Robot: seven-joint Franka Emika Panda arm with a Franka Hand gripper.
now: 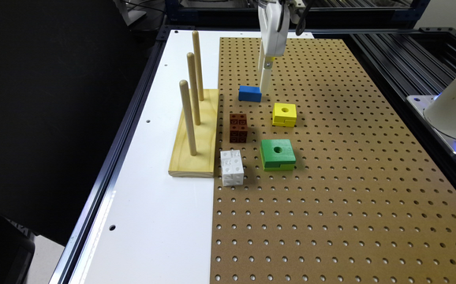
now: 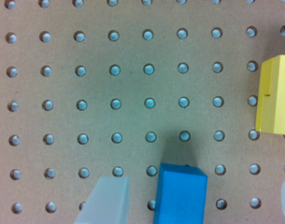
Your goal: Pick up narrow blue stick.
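Below the spread fingers (image 2: 107,200) of the gripper (image 1: 265,83) lies one end of the blue stick (image 2: 179,196), flat on the pegboard (image 2: 86,93). This looks like the final approach: next comes moving lower, then squeezing shut, then lifting. Beyond sits the yellow block (image 2: 275,95), well apart.

Five blocks: one blue (image 1: 250,94), yellow (image 1: 284,114), green (image 1: 277,154), brown (image 1: 238,127), white (image 1: 232,167); three upright dowels (image 1: 193,88).

White arm (image 1: 274,27) vertical, wrist down, jaws parted wide
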